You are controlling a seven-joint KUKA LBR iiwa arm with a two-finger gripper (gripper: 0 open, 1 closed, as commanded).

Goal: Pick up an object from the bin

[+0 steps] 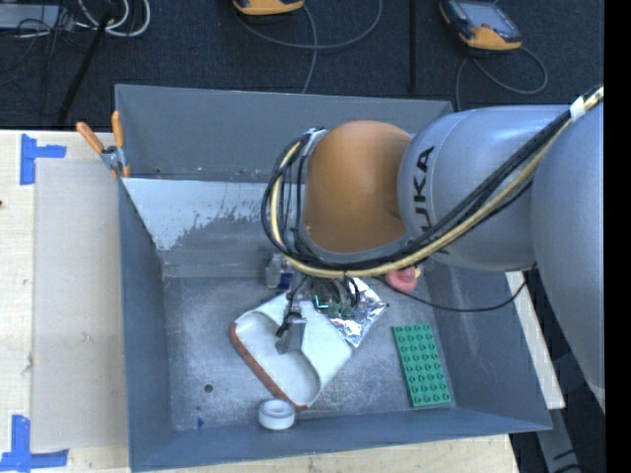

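Observation:
My gripper (288, 333) hangs under the arm's wrist, low over the middle of the bin. Its tip is right above a white oval dish with a brown rim (268, 363) that lies tilted on the bin floor. A white sheet (329, 349) lies against the dish's right side. Just right of the gripper sits a crumpled silver foil wrapper (363, 315). Whether the gripper touches the dish cannot be made out.
A green studded brick plate (422, 365) lies flat at the right of the floor. A small white round cap (277, 415) rests by the front wall. A pink thing (402, 280) peeks out under the arm at the right.

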